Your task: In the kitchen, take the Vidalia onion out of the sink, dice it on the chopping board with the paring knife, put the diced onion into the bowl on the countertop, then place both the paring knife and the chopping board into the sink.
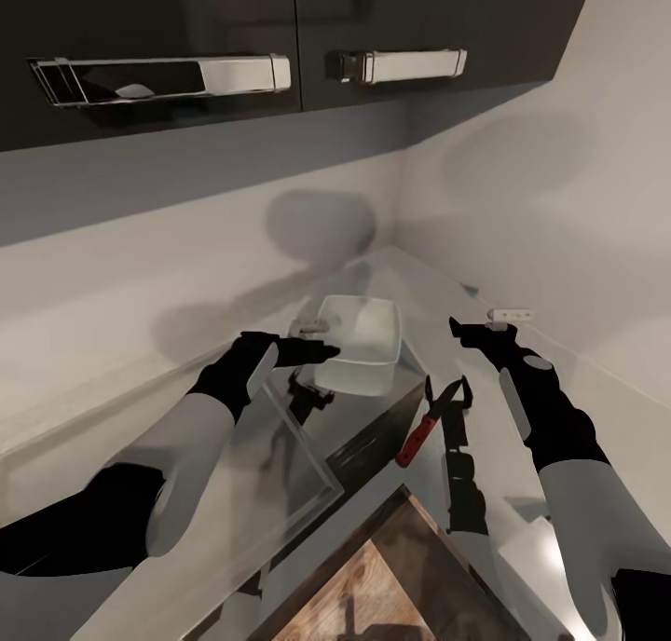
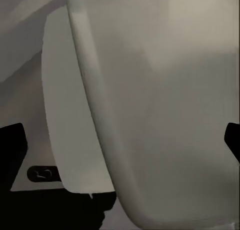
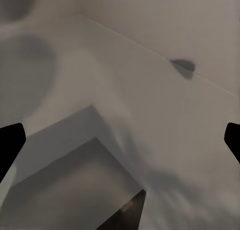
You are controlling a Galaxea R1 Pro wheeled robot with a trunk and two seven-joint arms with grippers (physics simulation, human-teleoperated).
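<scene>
The shallow white squarish bowl [image 1: 362, 345] sat toward the far corner of the glossy grey countertop [image 1: 424, 292]. The left gripper [image 1: 317, 350], jaws apart, hovered at the bowl's rim. The right gripper [image 1: 463, 329] also stood open. The small red-handled paring knife [image 1: 431, 422] lay tilted nearby.

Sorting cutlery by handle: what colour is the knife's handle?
Red; the knife shows best in the head view.
</scene>
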